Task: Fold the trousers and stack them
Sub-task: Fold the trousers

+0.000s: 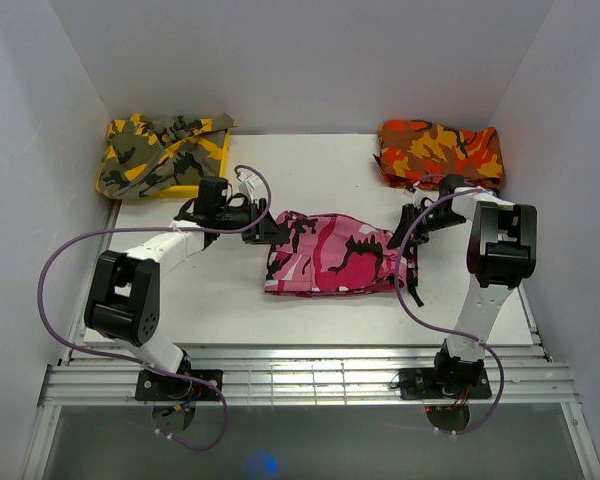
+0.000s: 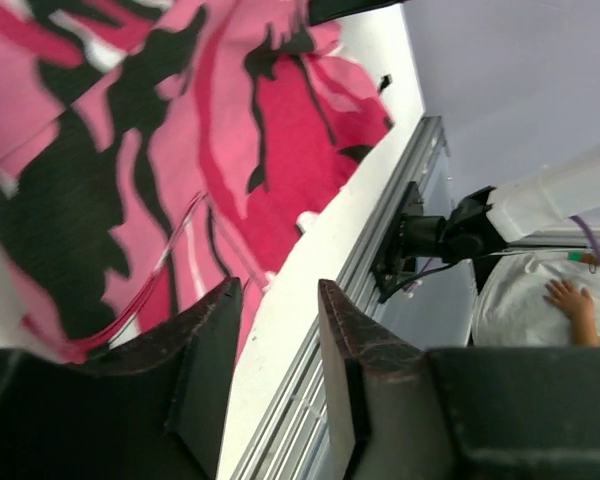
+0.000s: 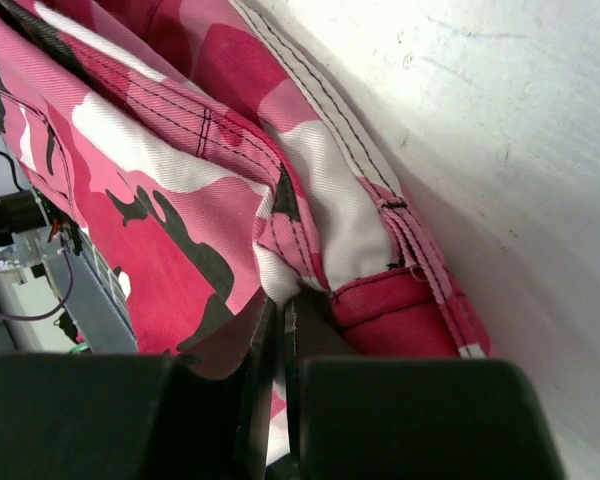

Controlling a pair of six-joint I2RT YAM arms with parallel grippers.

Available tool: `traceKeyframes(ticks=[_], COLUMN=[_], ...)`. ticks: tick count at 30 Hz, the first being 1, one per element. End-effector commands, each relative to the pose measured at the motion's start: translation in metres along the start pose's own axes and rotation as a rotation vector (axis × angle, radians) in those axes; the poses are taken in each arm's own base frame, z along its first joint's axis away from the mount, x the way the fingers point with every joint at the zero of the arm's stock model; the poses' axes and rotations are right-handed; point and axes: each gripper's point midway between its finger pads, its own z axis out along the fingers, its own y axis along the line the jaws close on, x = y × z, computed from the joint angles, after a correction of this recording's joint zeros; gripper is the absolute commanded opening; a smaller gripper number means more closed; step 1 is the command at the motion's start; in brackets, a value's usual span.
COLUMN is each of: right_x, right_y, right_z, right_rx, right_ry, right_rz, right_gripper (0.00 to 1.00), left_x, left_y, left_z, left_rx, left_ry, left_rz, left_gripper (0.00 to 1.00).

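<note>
While right hand [image 3: 277, 315] pinches the trousers [image 1: 330, 255] at a seam, left hand [image 2: 278, 295] parted beside them

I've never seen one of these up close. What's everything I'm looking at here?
Trousers: one, pink, white and black camouflage, table's middle.
Yellow-olive garment: one, camouflage, far left corner.
Orange-red garment: one, camouflage, far right corner.
Table: one, white.
Person's hand: one, off the table.
Cables: two, purple, looping beside each arm.
Arms: two, black and white, bases at near edge.
Left gripper: one, black, open beside trousers' left end.
Right gripper: one, black, shut on trousers' right end.
</note>
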Motion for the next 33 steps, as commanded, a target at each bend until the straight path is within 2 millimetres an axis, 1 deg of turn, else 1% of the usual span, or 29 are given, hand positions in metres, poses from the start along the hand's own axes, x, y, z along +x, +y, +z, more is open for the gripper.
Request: traceKeyframes(ticks=[1, 4, 5, 6, 7, 8, 9, 10, 11, 12, 13, 14, 15, 17, 18, 19, 20, 21, 22, 23, 24, 25, 26, 27, 28, 29, 30, 31, 33], right_x=[-0.028, -0.038, -0.038, -0.037, -0.036, -0.036, -0.036, -0.04, -0.045, -0.058, -0.065, -0.073, -0.08, -0.087, -0.086, -0.083, -0.074, -0.067, -0.06, -0.05, -0.038, -0.032, -0.025, -0.016, -0.011, -0.005, 0.002, 0.004, 0.011], right_y=[-0.003, 0.002, 0.002, 0.002, -0.002, -0.005, -0.006, -0.009, -0.008, -0.003, 0.001, 0.011, 0.026, 0.06, 0.08, 0.093, 0.102, 0.109, 0.115, 0.123, 0.12, 0.122, 0.119, 0.112, 0.108, 0.101, 0.094, 0.088, 0.076], right_z=[-0.013, -0.021, -0.021, -0.022, -0.022, -0.022, -0.023, -0.027, -0.032, -0.042, -0.049, -0.059, -0.063, -0.073, -0.072, -0.066, -0.06, -0.054, -0.047, -0.037, -0.028, -0.022, -0.017, -0.01, -0.006, -0.001, 0.004, 0.007, 0.015], right_rx=[0.062, 0.075, 0.077, 0.078, 0.099, 0.106, 0.112, 0.142, 0.154, 0.183, 0.194, 0.201, 0.157, 0.065, -0.032, -0.079, -0.117, -0.157, -0.185, -0.213, -0.229, -0.249, -0.253, -0.252, -0.255, -0.254, -0.243, -0.236, -0.218], right_ry=[-0.069, -0.086, -0.082, -0.072, -0.061, -0.053, -0.047, -0.051, -0.061, -0.09, -0.108, -0.136, -0.161, -0.203, -0.217, -0.202, -0.169, -0.147, -0.117, -0.078, -0.051, -0.038, -0.023, -0.003, 0.007, 0.026, 0.045, 0.056, 0.082], right_rz=[-0.119, -0.14, -0.139, -0.133, -0.129, -0.14, -0.141, -0.15, -0.166, -0.197, -0.219, -0.253, -0.282, -0.329, -0.329, -0.342, -0.321, -0.329, -0.331, -0.326, -0.302, -0.302, -0.292, -0.27, -0.264, -0.242, -0.226, -0.215, -0.191], right_gripper=[0.08, 0.08, 0.09, 0.11, 0.18, 0.22, 0.27, 0.43, 0.53, 0.59, 0.72, 0.79, 0.8, 0.82, 0.82, 0.81, 0.81, 0.81, 0.8, 0.8, 0.8, 0.8, 0.8, 0.8, 0.8, 0.8, 0.8, 0.8, 0.8], left_x=[-0.013, -0.019, -0.023, -0.028, -0.038, -0.046, -0.04, -0.043, -0.045, -0.034, -0.035, -0.035, -0.027, -0.028, -0.029, -0.034, -0.04, -0.043, -0.054, -0.053, -0.047, -0.042, -0.04, -0.021, -0.012, -0.002, 0.008, 0.028, 0.047], left_y=[-0.033, -0.013, 0.003, 0.01, 0.013, 0.019, 0.04, 0.047, 0.057, 0.078, 0.083, 0.088, 0.097, 0.099, 0.097, 0.091, 0.085, 0.077, 0.054, 0.044, 0.036, 0.027, 0.004, 0.004, -0.001, -0.011, -0.01, -0.005, 0.0], left_z=[0.01, 0.029, 0.04, 0.046, 0.052, 0.058, 0.071, 0.077, 0.081, 0.091, 0.094, 0.096, 0.101, 0.102, 0.1, 0.096, 0.09, 0.085, 0.072, 0.064, 0.057, 0.05, 0.038, 0.033, 0.03, 0.023, 0.021, 0.021, 0.02], left_rx=[0.132, 0.1, 0.083, 0.079, 0.081, 0.087, 0.08, 0.085, 0.09, 0.08, 0.091, 0.099, 0.099, 0.11, 0.121, 0.135, 0.148, 0.162, 0.191, 0.191, 0.193, 0.205, 0.225, 0.226, 0.233, 0.249, 0.252, 0.248, 0.239], left_ry=[-0.028, -0.052, -0.058, -0.064, -0.081, -0.106, -0.086, -0.09, -0.099, -0.074, -0.071, -0.069, -0.047, -0.039, -0.035, -0.04, -0.046, -0.048, -0.062, -0.049, -0.038, -0.03, -0.033, -0.006, 0.01, 0.03, 0.048, 0.078, 0.104], left_rz=[0.079, 0.014, -0.008, -0.016, -0.011, -0.038, -0.098, -0.121, -0.149, -0.2, -0.212, -0.221, -0.245, -0.25, -0.243, -0.222, -0.203, -0.162, -0.095, -0.086, -0.067, -0.029, 0.006, -0.024, -0.03, -0.037, -0.056, -0.096, -0.123], left_gripper=[0.46, 0.43, 0.43, 0.43, 0.43, 0.43, 0.43, 0.43, 0.43, 0.43, 0.43, 0.44, 0.45, 0.54, 0.57, 0.6, 0.66, 0.68, 0.71, 0.73, 0.74, 0.75, 0.75, 0.75, 0.75, 0.75, 0.75, 0.73, 0.73])
